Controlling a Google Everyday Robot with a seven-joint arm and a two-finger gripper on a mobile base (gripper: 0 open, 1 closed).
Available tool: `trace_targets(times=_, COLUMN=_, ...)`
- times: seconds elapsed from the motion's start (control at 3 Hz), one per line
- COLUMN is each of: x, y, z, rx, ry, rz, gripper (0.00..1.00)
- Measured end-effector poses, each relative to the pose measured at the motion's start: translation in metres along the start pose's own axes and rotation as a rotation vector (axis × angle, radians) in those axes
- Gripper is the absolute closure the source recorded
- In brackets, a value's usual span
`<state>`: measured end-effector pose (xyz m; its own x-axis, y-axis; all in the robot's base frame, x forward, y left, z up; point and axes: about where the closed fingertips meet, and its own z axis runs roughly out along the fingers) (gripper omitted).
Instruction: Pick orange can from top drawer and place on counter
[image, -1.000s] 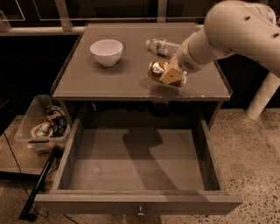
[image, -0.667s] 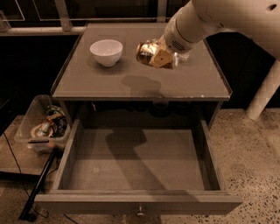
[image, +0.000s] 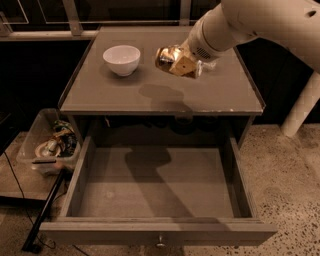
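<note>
Can held over counter, drawer empty.
Counter (image: 125, 95) lies straight below, top drawer (image: 150, 232) stands open with nothing in it. Gripper (image: 179, 64) sits right of white bowl (image: 121, 59), clamped on orange can (image: 167, 56). Can lies roughly sideways, end toward bowl, and looks clear of the surface, going by its shadow (image: 160, 94). Next move is likely straight down.

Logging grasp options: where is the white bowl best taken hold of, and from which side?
Its rim, from above: the white bowl stands upright, open mouth up, on the counter. The gripper, holding the orange can, hovers beside it.
</note>
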<state>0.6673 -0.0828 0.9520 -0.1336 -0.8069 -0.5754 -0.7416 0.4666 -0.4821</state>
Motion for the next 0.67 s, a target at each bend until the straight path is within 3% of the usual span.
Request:
trace_targets(times=0.33, x=0.0, y=-0.033, z=0.025, rx=0.039, ry=-0.037, rz=0.043, gripper=1.0)
trace_targets(times=0.67, x=0.001, y=-0.072, z=0.03, rx=0.091, ry=-0.069, rz=0.072, gripper=1.0)
